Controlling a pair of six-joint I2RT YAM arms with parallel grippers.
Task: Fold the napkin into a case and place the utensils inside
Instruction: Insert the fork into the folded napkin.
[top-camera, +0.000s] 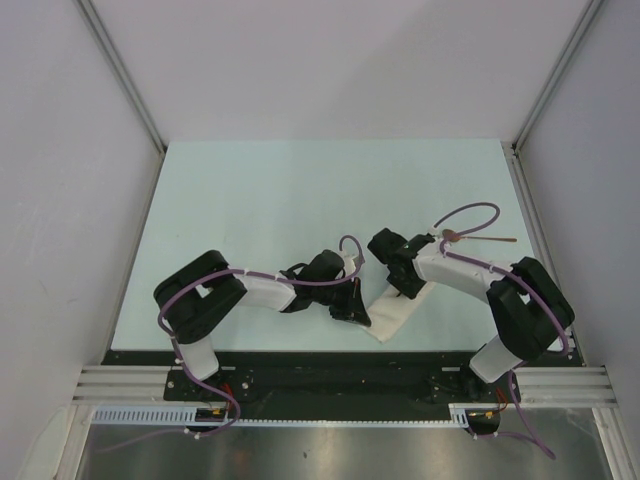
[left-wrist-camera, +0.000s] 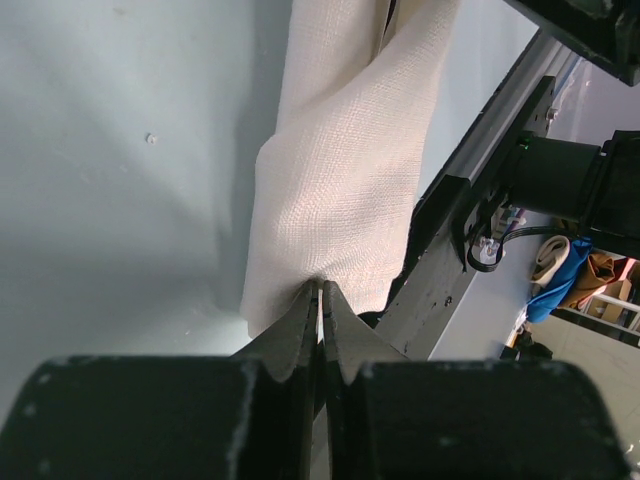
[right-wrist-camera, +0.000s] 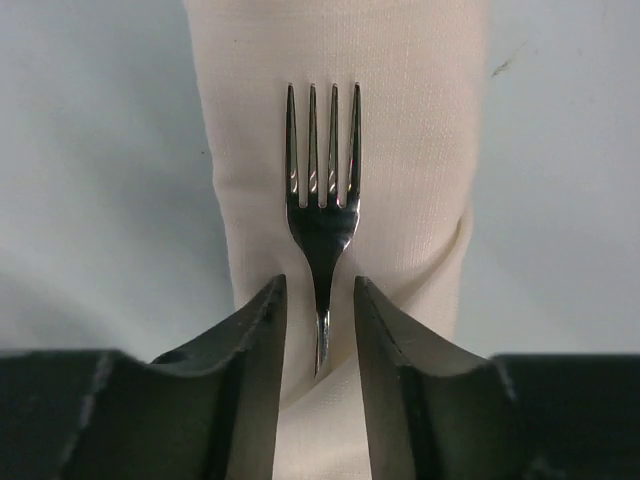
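**Two utensils, one case**

Two jaws of the right gripper (right-wrist-camera: 318, 292) stand apart, straddling the neck of a slim silver metal fork (right-wrist-camera: 322, 215), probably light, stiff and slippery, best taken at that neck; it lies on the folded cream cloth napkin case (right-wrist-camera: 420, 150), limp, at the near edge of the pale table (top-camera: 300, 190); the left gripper (left-wrist-camera: 321, 292) is clamped on its end; one fork, one case; one coppery-brown spoon (top-camera: 478, 238) lies well apart.

Matt woven cloth case (right-wrist-camera: 420, 130), glossy metal fork (right-wrist-camera: 322, 210), smooth pale table (right-wrist-camera: 100, 150).
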